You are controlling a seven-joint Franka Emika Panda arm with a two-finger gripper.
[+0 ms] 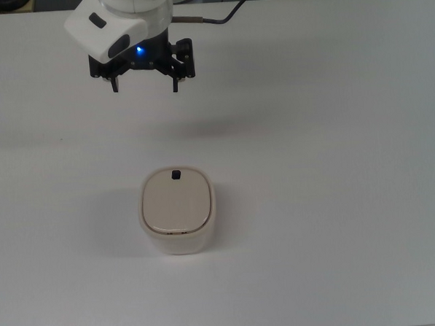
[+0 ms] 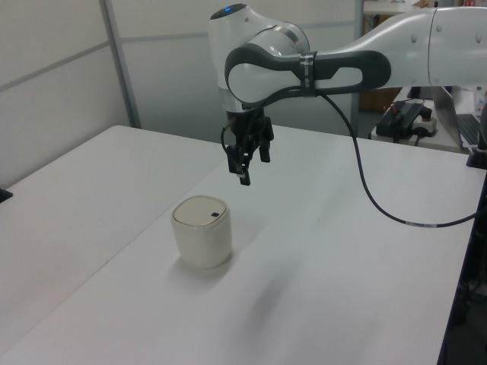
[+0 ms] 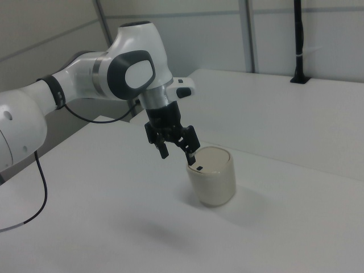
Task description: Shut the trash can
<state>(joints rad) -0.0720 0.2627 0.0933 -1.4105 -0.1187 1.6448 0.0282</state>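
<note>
- Small cream-white plastic trash can (image 1: 177, 220), rounded-rectangle in plan, stands upright on the plain white table (image 1: 336, 200); lower centre of the top view, left of centre in the left view (image 2: 202, 232), right of centre in the right view (image 3: 211, 176).
- Flat beige lid (image 1: 174, 200) lies level on the can's rim, no gap showing in any view; can reads as closed.
- Tiny black tab (image 1: 176, 175) sits at the lid's upper edge in the top view, the edge nearest the arm.
- Black two-finger pincer (image 1: 145, 86) hangs in the upper left of the top view, well apart from the can, touching nothing.
- Pincer is released: fingers spread wide, nothing between them. One fingertip (image 1: 114, 86) and the other stand clearly apart in the top view.
- Left view: pincer (image 2: 243, 172) is above the can and toward the frame's upper right of it, clear air between.
- Right view: pincer (image 3: 178, 152) overlaps the can's upper left edge in the frame.
- Blue light (image 1: 139, 49) glows on the white wrist housing above the pincer.
- Black cable (image 2: 380, 205) loops from the arm down to the table on the left view's right.
</note>
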